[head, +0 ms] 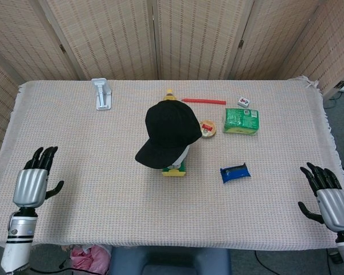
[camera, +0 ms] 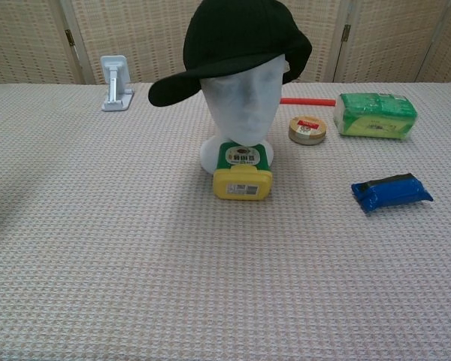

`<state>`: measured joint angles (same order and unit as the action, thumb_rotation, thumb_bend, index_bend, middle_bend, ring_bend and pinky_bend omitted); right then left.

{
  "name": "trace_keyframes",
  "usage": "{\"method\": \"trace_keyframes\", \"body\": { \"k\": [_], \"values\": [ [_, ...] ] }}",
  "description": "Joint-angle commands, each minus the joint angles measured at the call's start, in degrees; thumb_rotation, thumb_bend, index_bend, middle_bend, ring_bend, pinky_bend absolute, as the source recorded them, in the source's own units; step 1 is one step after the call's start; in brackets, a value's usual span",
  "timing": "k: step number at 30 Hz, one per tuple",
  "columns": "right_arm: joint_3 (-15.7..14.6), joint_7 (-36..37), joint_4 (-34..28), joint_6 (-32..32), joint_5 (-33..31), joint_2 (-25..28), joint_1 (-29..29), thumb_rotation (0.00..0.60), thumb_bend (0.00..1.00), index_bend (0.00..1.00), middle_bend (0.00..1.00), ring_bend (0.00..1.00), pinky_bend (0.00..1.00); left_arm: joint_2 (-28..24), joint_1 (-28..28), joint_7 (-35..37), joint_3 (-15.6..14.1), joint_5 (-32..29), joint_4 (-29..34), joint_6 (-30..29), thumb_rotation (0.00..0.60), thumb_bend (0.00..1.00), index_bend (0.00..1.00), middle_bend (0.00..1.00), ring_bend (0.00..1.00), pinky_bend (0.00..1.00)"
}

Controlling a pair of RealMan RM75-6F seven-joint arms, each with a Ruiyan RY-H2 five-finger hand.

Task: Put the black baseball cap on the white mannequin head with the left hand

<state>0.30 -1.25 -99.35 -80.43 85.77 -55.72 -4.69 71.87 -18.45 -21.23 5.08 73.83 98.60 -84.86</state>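
The black baseball cap (head: 170,133) (camera: 240,41) sits on the white mannequin head (camera: 244,101), brim angled toward the left front. Only a sliver of the mannequin head (head: 184,153) shows under the cap in the head view. My left hand (head: 33,183) hovers at the table's front left edge, far from the cap, fingers spread and empty. At the front right edge my right hand (head: 331,200) is open too, holding nothing. Neither hand appears in the chest view.
A yellow and green container (camera: 243,171) lies against the mannequin's base. A blue packet (camera: 391,191), a small round tin (camera: 307,129), a green pack (camera: 376,114), a red stick (camera: 307,101) and a white bracket (camera: 116,84) lie around the cloth-covered table (head: 103,189).
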Motion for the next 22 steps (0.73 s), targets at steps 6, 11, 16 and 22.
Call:
{"method": "trace_keyframes", "body": {
  "k": [6,11,16,22],
  "values": [
    [1.0,-3.2,-0.2,-0.1,-2.8,-1.0,0.3,0.600,0.26,0.00,0.00,0.00,0.00,-4.9,7.6,13.2,-5.1,1.7,-4.3,1.8,0.600,0.26,0.01,0.10,0.08,0.28],
    [2.2,-5.5,0.0,-1.2,-5.1,-1.6,0.8,0.600,0.26,0.00,0.00,0.00,0.00,-4.7,9.2,12.2,-6.6,3.2,-5.5,1.6,0.600,0.26,0.01,0.10,0.06,0.27],
    [3.0,-7.2,-0.1,-2.5,-6.4,-2.4,1.2,0.600,0.26,0.00,0.00,0.00,0.00,-2.3,11.1,12.4,-6.3,4.8,-9.5,-1.5,0.600,0.26,0.00,0.09,0.05,0.27],
    [3.1,-8.9,0.1,-0.7,-7.4,-3.2,0.5,0.600,0.26,0.00,0.00,0.00,0.00,-2.2,11.9,12.5,-5.8,6.9,-10.0,-3.1,0.600,0.26,0.00,0.07,0.03,0.26]
  ]
}}
